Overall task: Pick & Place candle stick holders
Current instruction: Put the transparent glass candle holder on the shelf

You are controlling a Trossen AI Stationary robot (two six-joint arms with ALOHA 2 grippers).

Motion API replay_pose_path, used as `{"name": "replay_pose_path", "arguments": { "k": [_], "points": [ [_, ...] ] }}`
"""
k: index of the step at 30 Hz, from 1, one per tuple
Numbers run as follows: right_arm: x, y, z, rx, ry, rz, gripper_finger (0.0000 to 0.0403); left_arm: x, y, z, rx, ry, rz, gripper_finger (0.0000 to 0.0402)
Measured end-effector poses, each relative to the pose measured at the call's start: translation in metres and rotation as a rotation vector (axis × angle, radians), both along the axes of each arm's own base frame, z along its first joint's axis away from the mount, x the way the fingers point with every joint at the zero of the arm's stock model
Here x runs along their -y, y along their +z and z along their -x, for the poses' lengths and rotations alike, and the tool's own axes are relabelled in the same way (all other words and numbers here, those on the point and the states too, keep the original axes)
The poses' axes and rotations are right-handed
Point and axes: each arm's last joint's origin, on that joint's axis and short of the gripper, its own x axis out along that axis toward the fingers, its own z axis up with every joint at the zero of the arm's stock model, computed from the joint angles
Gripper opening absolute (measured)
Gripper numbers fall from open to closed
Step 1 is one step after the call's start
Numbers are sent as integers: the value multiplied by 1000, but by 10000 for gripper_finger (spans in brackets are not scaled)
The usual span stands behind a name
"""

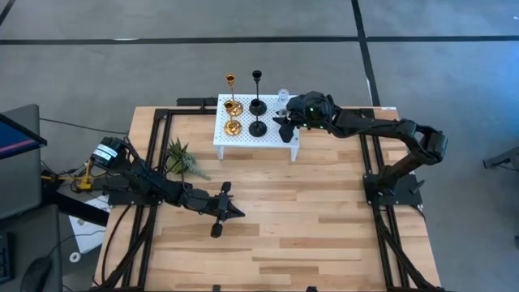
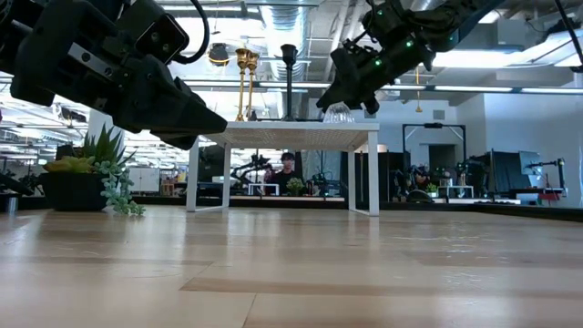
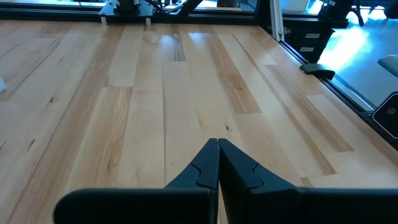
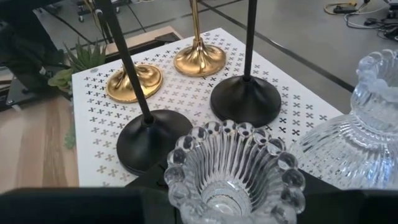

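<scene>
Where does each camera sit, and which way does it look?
High: above the table, looking down on both arms, white stand and plant.
Low: table height, looking level at the stand; both arms enter from above.
Left wrist: behind the shut left hand, facing bare table.
Right wrist: over the stand, right hand on a glass holder.
High and right wrist share the gold holders.
</scene>
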Motion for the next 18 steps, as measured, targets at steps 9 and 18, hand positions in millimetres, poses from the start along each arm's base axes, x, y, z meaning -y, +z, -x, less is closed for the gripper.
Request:
{"name": "replay_pose_path", "arguments": {
  "k": [9, 18],
  "points": [
    [0, -1, 0, -8, -1, -7, 122, 0, 0, 0, 0, 0, 0, 4],
    [-1, -1, 0, -11, 3, -11, 131, 0, 0, 0, 0, 0, 0, 4]
  ]
}}
